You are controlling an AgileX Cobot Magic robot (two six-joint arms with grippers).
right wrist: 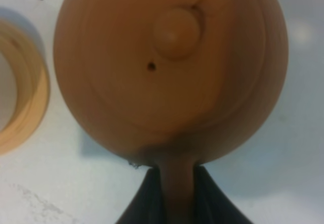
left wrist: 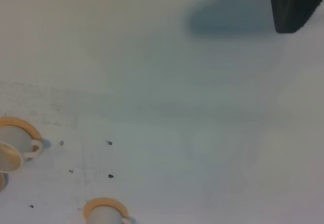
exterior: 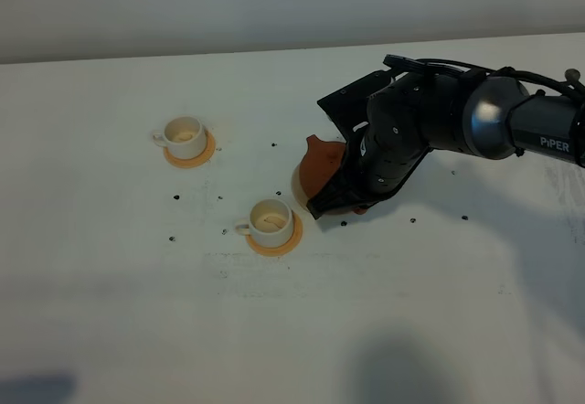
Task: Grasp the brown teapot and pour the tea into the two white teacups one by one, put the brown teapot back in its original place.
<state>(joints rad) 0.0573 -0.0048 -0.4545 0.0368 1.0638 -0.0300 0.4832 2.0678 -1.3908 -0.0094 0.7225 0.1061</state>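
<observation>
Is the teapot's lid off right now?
No, the brown teapot has its knobbed lid seated on top in the right wrist view.

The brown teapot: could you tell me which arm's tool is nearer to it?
Right. The right tool grips the brown teapot by its handle; the left tool is partly in view only in the left wrist view, and its wrist camera sees no teapot.

"piper" on r. arm [exterior: 535,130]

A robotics lab bench is suggested: a plain white tabletop [exterior: 110,331] is backed by a blank pale wall [exterior: 183,2] and reached over by a black PiPER-marked arm [exterior: 512,125].
</observation>
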